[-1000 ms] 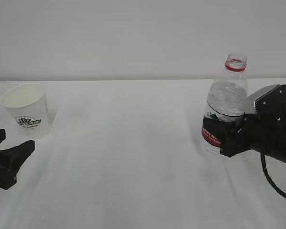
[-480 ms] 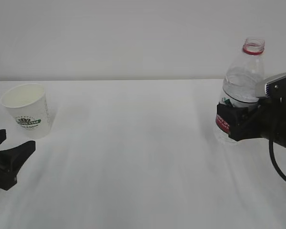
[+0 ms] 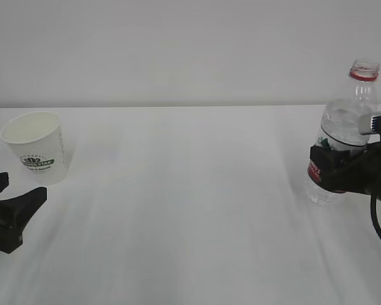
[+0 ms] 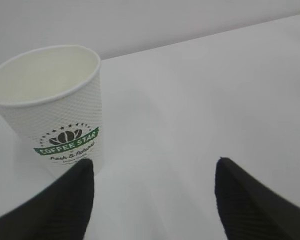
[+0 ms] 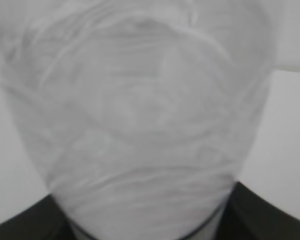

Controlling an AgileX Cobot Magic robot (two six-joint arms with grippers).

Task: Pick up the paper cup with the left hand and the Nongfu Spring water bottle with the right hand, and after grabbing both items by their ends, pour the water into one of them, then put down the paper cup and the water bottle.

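Item: Nongfu Spring water bottle point(image 3: 344, 147), carried rightward since the earlier frame, upright, clamped at its label between right hand point(image 3: 343, 170) fingers; paper cup point(image 3: 35, 147) stood beyond the spread, empty left hand point(image 3: 5, 204) fingers, which should probably centre on its base before closing gently.

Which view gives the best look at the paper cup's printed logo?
The left wrist view: the paper cup fills the left side, its green logo readable, rim and inside visible. The exterior view shows the cup small at far left, print too tiny to read. The right wrist view shows none of it.
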